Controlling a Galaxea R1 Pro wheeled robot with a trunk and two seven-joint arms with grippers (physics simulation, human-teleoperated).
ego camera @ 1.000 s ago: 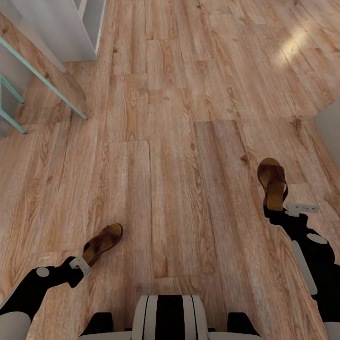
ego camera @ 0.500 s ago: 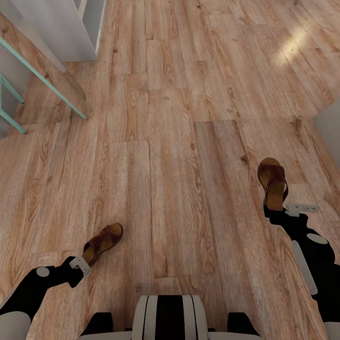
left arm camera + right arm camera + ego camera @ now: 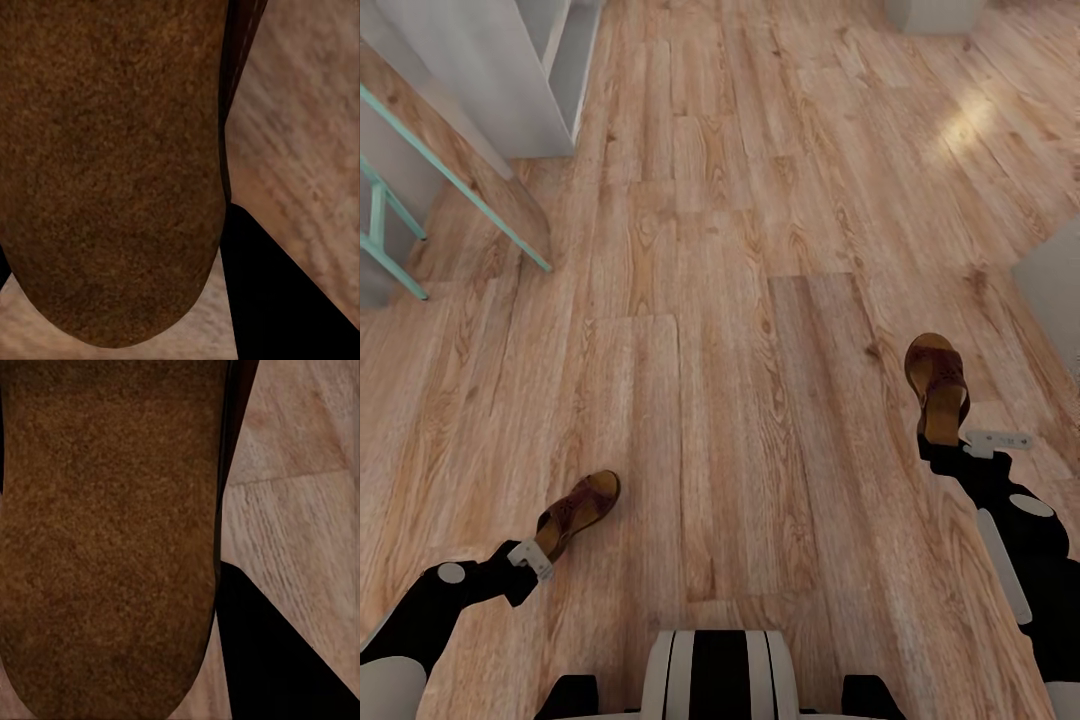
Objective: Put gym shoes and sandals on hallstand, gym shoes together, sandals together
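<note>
Each arm carries one dark-brown strap sandal with a tan cork-like sole. The left sandal point(image 3: 578, 512) sticks out ahead of the left gripper point(image 3: 536, 556), which pinches it at the heel end, toe pointing forward and to the right. The right sandal point(image 3: 938, 385) is pinched the same way by the right gripper point(image 3: 950, 444), toe pointing forward. Both are held above the light-brown wood-grain plank floor point(image 3: 720, 300), well apart from each other, on either side of the robot's striped trunk point(image 3: 718, 675).

Against the head view of half a second ago, both sandals and both arms sit at the same spots in the picture, while the floor and furniture have slid downward: the camera has moved, bringing in more of the far floor and a grey object point(image 3: 934, 14) at the top edge.

A light-grey cabinet point(image 3: 510, 70) stands at upper left, with a wooden board on mint-green metal bars point(image 3: 455, 180) beside it. A grey corner point(image 3: 1055, 290) enters at the right edge.

The wrist views add the close brown grainy surface of each sandal, the left one point(image 3: 112, 165) and the right one point(image 3: 112, 532), with floor planks beside it and a black part of the gripper at the corner.
</note>
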